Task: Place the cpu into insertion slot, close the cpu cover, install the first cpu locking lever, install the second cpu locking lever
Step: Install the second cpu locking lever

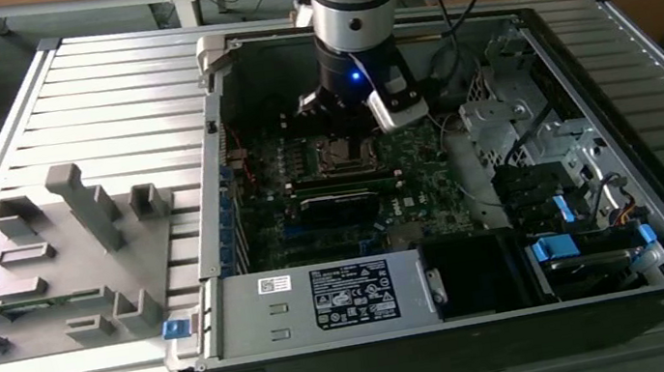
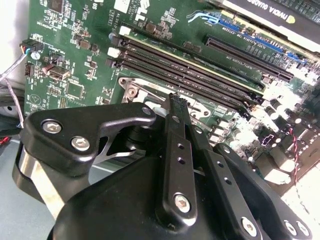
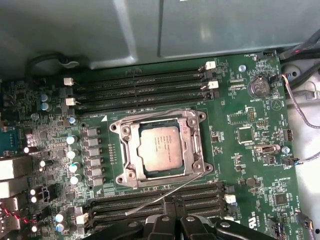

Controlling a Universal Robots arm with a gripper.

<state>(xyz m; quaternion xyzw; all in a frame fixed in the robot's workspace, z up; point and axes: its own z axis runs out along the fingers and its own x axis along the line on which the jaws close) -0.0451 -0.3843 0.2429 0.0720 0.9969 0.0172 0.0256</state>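
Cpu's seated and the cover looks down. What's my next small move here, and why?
Probably ease the gripper onto the loose locking lever and press it down toward the socket. The cpu lies framed by the lowered cpu cover, while that thin wire lever slants out across the memory slots, right beside the gripper.

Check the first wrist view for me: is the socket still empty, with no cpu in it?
No. In the first wrist view the cpu lies flat in the insertion slot, its silver-grey top framed by the cpu cover.
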